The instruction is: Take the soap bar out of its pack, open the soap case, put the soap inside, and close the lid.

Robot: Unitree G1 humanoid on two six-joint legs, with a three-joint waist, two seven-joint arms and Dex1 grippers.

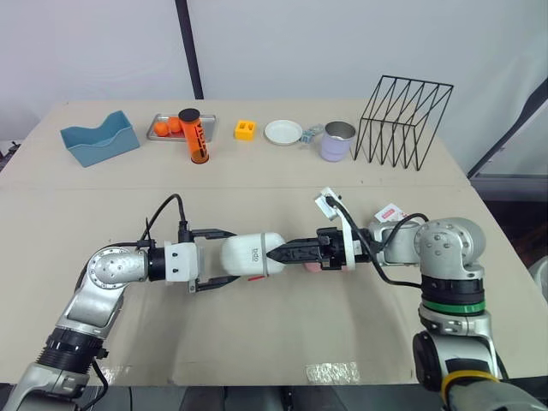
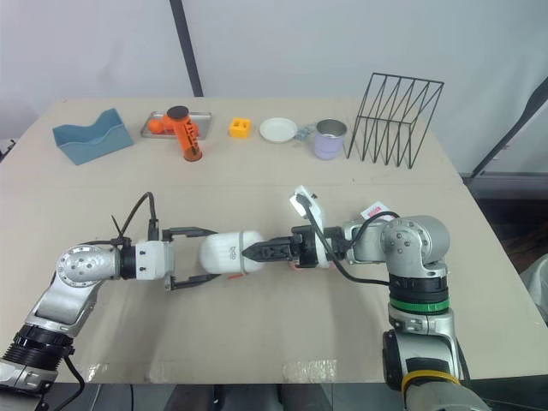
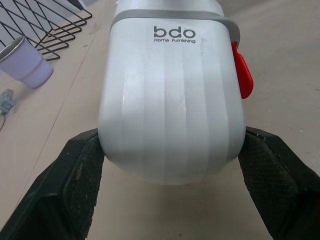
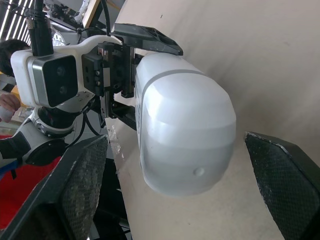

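Observation:
A white soap case with a grey seam and a red latch lies on its side just above the table, lid closed. My left gripper is shut on it, one black finger pressing each long side. From the right, my right gripper points at the case's rounded end; in the right wrist view its fingers stand wide apart on either side of that end, open. A small pink piece shows under the right gripper. A red and white pack lies behind the right wrist.
Along the far edge stand a blue holder, a metal tray with orange fruit, an orange cylinder, a yellow block, a white plate, a lilac cup and a black wire rack.

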